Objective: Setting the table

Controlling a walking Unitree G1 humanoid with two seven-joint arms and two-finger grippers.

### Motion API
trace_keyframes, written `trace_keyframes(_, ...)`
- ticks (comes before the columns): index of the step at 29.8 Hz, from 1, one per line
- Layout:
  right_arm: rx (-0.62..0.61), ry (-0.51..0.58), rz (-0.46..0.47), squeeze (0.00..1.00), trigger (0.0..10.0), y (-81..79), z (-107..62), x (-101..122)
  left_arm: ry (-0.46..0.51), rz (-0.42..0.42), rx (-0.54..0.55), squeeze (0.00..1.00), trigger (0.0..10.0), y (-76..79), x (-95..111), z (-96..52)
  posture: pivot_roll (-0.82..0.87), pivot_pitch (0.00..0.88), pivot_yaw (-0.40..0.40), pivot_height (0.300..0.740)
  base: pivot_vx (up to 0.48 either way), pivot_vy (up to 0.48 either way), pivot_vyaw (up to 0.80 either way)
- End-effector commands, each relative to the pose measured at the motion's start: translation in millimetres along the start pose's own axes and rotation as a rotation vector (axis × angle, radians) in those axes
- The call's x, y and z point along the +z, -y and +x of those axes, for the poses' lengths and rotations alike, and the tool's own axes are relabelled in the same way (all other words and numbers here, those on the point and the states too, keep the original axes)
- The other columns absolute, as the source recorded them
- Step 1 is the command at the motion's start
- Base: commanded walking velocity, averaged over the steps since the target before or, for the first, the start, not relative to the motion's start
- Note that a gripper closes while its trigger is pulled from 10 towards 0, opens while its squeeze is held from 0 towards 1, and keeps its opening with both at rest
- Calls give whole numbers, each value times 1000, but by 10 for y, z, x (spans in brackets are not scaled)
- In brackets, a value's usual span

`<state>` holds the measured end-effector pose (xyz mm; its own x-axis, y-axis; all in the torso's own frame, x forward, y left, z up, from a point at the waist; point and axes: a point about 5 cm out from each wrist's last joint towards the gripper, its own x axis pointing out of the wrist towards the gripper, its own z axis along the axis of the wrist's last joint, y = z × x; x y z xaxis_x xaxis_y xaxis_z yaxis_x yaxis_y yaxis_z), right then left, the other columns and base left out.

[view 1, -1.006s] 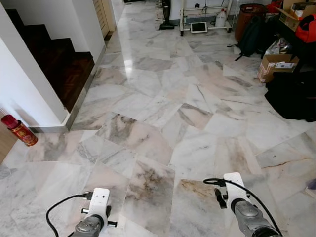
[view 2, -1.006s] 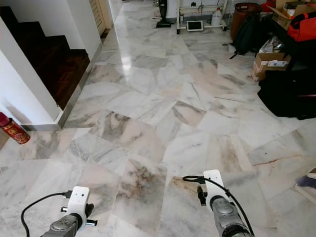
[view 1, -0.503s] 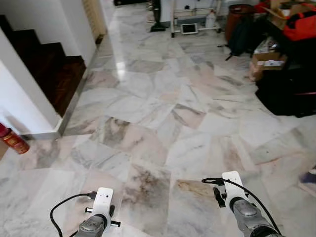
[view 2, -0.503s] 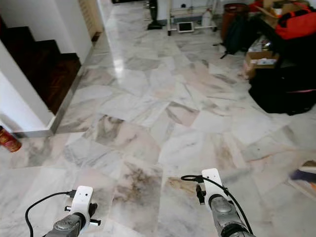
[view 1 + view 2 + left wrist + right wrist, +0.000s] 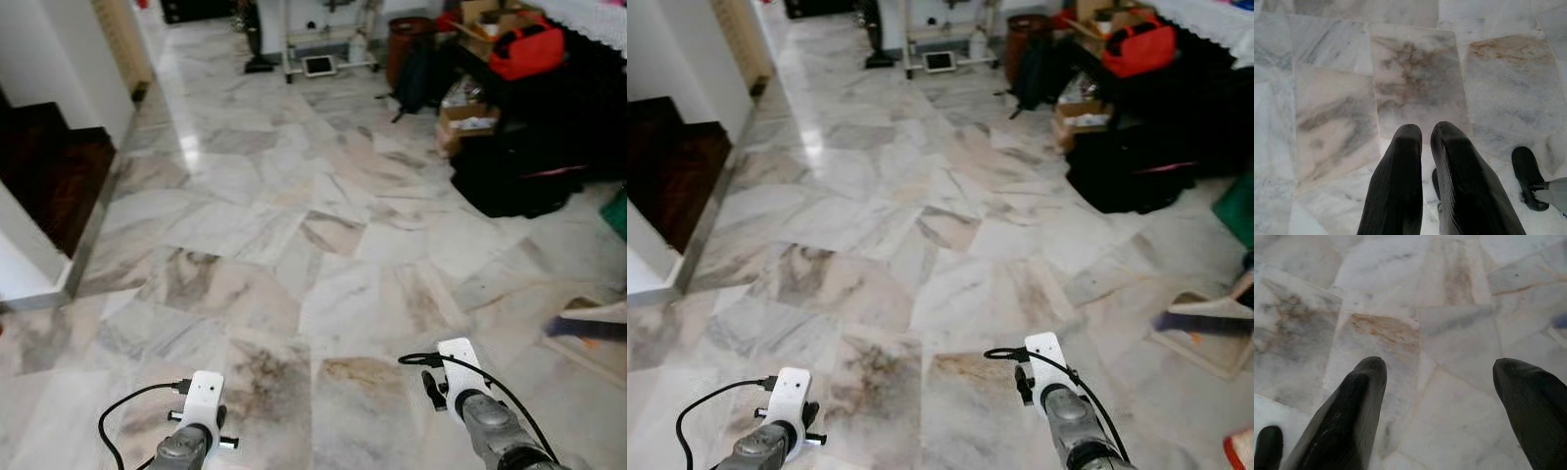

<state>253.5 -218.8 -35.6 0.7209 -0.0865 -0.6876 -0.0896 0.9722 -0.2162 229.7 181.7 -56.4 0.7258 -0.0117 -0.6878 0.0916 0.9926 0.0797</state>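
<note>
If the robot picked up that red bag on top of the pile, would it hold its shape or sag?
The red bag would probably sag: it looks like soft fabric, slumped where it rests. It seems bulging, so it may be heavy for its size. It is unlikely to roll.

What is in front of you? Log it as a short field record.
floor: marble tiles, bare ahead
left gripper: shut, empty, above floor
right gripper: open, empty, above floor
right side: black bags, cardboard box, red bag
left side: dark stairs
far end: white cart
tableware: none seen
</note>
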Motion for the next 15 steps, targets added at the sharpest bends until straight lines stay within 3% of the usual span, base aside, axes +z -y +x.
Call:
trace_keyframes(1,9,4,-10,0,10000,-7,8,40,-2,-13,15,0,10000,-31,-1,-2,-51,13,58,740,0,0,-675)
trace_keyframes(15,19,-1,-24,0,10000,11,8,43,0,-12,14,0,10000,-9,-1,0,-49,27,50,740,0,0,-657)
